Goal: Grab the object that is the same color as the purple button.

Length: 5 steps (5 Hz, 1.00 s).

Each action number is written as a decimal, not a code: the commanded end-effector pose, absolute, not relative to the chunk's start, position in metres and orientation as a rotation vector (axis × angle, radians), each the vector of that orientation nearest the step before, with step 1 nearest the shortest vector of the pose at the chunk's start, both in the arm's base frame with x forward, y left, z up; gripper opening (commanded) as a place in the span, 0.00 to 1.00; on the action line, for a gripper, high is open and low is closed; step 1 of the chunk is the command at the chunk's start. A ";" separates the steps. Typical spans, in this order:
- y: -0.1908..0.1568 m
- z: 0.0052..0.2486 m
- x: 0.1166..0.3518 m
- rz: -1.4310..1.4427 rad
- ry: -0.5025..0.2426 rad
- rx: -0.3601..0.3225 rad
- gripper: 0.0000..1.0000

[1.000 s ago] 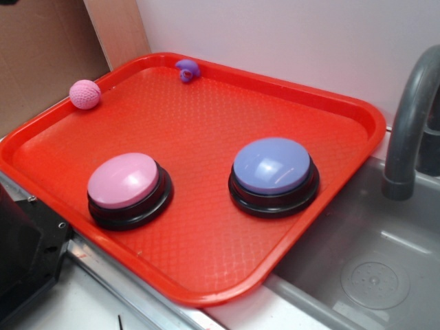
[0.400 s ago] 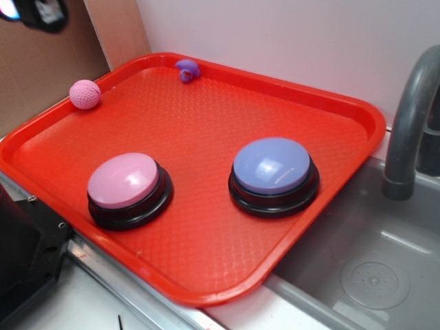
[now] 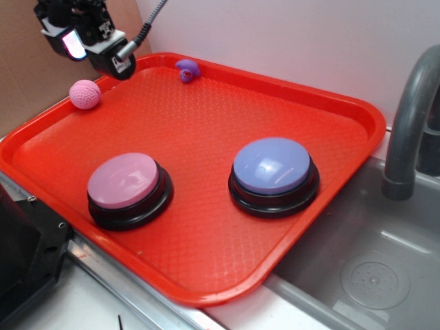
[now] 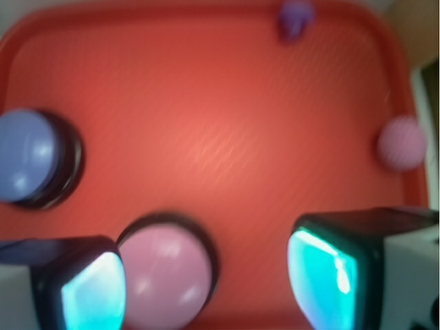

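Red tray (image 3: 206, 130) fills most of the exterior view, textured floor, raised rim. Grey sink (image 3: 357, 254) sits just right of the tray, with a grey faucet (image 3: 411, 117) rising at the tray's far right corner. Only the exterior view shows the sink and faucet; the wrist view is nearly all tray (image 4: 206, 103).

Purple button (image 3: 273, 167): big glossy lavender-blue dome on a black base, on the tray floor toward the sink side. Pink button (image 3: 126, 181): same build, pink dome, on the tray near the front rim, well apart from the purple one. In the wrist view the purple button (image 4: 24, 155) is cut off at the left edge and the pink button (image 4: 168, 275) sits low, between the two fingers.

Claw (image 3: 81, 38) hangs above the tray's far left corner, not touching anything. Exterior view shows both its fingers, with a gap between them. Wrist view (image 4: 210, 278) shows the fingers spread wide apart, glowing teal pads (image 4: 93, 292), nothing between them but tray and pink button far below.

Pink knitted ball (image 3: 85, 94) rests on the tray's left rim; blurry at right in the wrist view (image 4: 401, 143).

The object (image 3: 187, 70): tiny purple curved duck-like toy, against the tray's back rim, well apart from both buttons and from the claw. Wrist view shows it as a purple blur (image 4: 295, 17) at the top rim, shape unreadable.
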<state>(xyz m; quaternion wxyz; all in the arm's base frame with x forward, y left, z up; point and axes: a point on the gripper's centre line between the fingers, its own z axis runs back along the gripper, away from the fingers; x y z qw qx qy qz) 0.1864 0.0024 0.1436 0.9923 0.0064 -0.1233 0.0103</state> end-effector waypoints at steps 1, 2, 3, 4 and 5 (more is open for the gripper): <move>0.025 0.152 0.191 0.107 -0.315 0.014 1.00; 0.025 0.152 0.191 0.107 -0.315 0.014 1.00; 0.025 0.152 0.191 0.107 -0.315 0.014 1.00; 0.044 0.137 0.206 0.172 -0.312 0.055 1.00; 0.073 0.123 0.221 0.224 -0.324 0.073 1.00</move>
